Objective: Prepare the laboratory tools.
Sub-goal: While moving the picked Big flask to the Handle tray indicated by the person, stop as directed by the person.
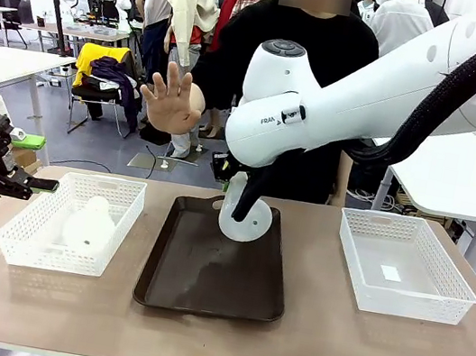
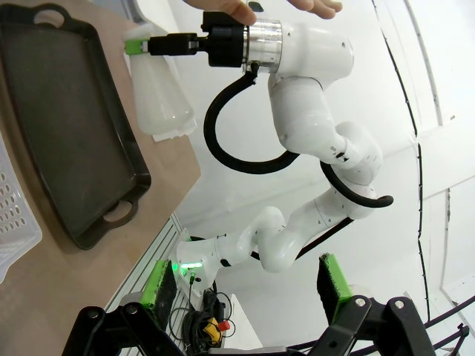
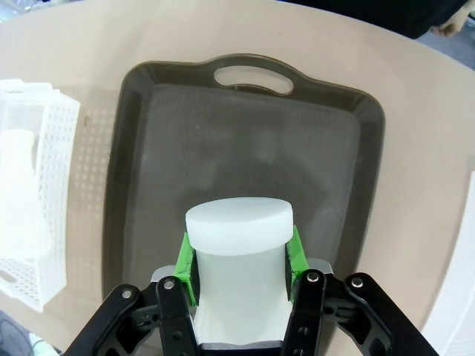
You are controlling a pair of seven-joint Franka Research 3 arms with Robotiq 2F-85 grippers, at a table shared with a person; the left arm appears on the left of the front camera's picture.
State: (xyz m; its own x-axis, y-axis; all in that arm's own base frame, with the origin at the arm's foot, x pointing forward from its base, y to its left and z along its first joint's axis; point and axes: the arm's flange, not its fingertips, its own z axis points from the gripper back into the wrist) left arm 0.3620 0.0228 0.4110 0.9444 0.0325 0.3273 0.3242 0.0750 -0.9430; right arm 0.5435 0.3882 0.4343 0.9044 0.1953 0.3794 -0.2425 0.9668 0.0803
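From the front: frosted flask (image 1: 245,218) tilted over the far end of the dark tray (image 1: 201,286), its neck hidden behind the thick white right arm crossing the middle. Contact with the tray impossible to judge. Left gripper (image 1: 36,184) at the table's left edge, just beside the left basket (image 1: 21,242), second flask (image 1: 88,224) lying inside it. Right basket (image 1: 452,292) well apart, a small white patch (image 1: 391,273) on its floor. Person's hand (image 1: 171,98) raised behind, palm open, fingers spread.

From the left wrist: left gripper (image 2: 245,285) released, green pads (image 2: 159,285) wide apart, nothing between. Farther off, right gripper (image 2: 141,47) clamped on the flask's neck, by the tray's rim.

From the right wrist: right gripper (image 3: 239,256) grasping the flask (image 3: 237,226) by the neck — pads pressed on both sides, tray (image 3: 223,133) below. Left basket and second flask at the picture's left.
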